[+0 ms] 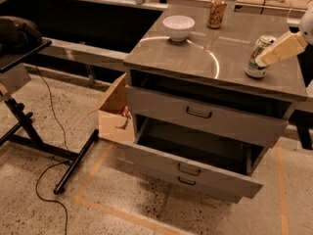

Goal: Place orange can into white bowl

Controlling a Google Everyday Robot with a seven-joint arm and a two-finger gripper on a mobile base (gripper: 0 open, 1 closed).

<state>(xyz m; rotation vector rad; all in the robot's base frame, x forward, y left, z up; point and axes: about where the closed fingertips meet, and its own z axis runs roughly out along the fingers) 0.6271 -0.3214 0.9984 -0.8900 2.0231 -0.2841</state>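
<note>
The orange can (216, 12) stands upright at the back of the grey cabinet top (195, 58). The white bowl (178, 27) sits upright to its left, a little nearer, with a gap between them. My gripper (275, 52), cream-coloured, reaches in from the right edge. It hovers over the right side of the cabinet top, right beside a green-and-white can (257, 58) and partly in front of it. It is far from the orange can and holds nothing that I can see.
The cabinet's lower drawer (195, 168) stands pulled open toward me; the drawer above it (200, 112) is partly open too. An open cardboard box (116, 112) sits on the floor left of the cabinet. A black stand (29, 131) and cable are at far left. A cluttered bench runs behind.
</note>
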